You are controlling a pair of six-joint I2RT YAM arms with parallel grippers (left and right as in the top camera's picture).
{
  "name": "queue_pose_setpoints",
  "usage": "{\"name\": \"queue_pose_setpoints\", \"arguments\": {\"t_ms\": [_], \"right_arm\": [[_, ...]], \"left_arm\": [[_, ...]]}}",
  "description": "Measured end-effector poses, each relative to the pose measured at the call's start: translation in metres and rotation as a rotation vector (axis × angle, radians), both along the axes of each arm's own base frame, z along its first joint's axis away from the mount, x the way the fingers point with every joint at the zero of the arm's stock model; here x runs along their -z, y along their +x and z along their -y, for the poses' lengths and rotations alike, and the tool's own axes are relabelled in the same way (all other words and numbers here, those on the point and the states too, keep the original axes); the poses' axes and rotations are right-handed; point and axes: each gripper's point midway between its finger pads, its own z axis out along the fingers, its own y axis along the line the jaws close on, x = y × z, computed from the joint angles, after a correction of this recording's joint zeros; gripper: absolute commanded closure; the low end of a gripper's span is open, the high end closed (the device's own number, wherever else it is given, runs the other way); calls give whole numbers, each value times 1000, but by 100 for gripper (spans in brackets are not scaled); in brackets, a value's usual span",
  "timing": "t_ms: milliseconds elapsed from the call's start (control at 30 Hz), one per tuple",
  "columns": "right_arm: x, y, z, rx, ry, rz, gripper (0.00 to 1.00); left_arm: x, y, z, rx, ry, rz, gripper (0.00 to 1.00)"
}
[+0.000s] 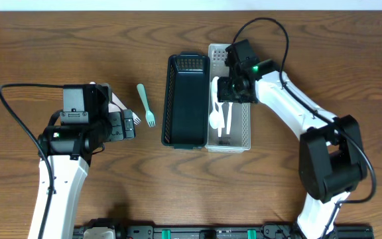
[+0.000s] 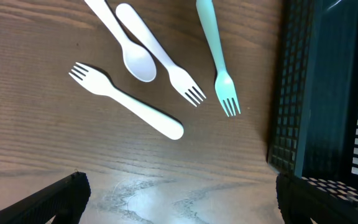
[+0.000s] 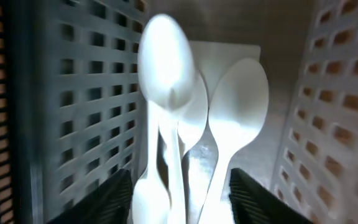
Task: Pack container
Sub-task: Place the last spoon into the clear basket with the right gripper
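A black basket and a white basket stand side by side at mid-table. Several white spoons lie in the white basket. My right gripper hovers over it, open; in the right wrist view its fingers straddle the spoons, and one blurred spoon lies on top. A teal fork lies left of the black basket. My left gripper is open and empty above the bare table, near two white forks and a white spoon.
The black basket's mesh wall stands right of the teal fork. The white basket's slotted walls close in on both sides of the right gripper. Cables run from both arms over the wooden table.
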Motion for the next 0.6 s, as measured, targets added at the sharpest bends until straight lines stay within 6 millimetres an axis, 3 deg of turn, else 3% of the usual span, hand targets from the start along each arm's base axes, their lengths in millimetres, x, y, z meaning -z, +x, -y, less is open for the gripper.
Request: {"name": "queue_pose_setpoints", "arguments": {"t_ms": [100,167,233,333,400,467,533,600], "right_arm": [[-32,9,12,23,19,64,38],[-65,20,34,70,36,139,34],[-104,32,73,157,37,230,32],[-148,38,155,343,-7,323,31],[-156,31,208,462,-49,321,30],[-148,16,262,590,-97,270,28],[-131,2,298,680,-124,196,7],[-110,-10,329,756,-141,117,4]], "left_arm": [[0,0,0,0,0,1,2],[0,0,0,0,-1,1,2],[0,0,0,0,-1,1,2],[-2,3,0,-1,-1,15,2],[-3,6,-2,-35,-8,26,2],[-2,7,-6,-109,-21,17,0],[4,4,-13,-211,-28,-15,0],[15,0,-21,-328,-25,-66,1]]}}
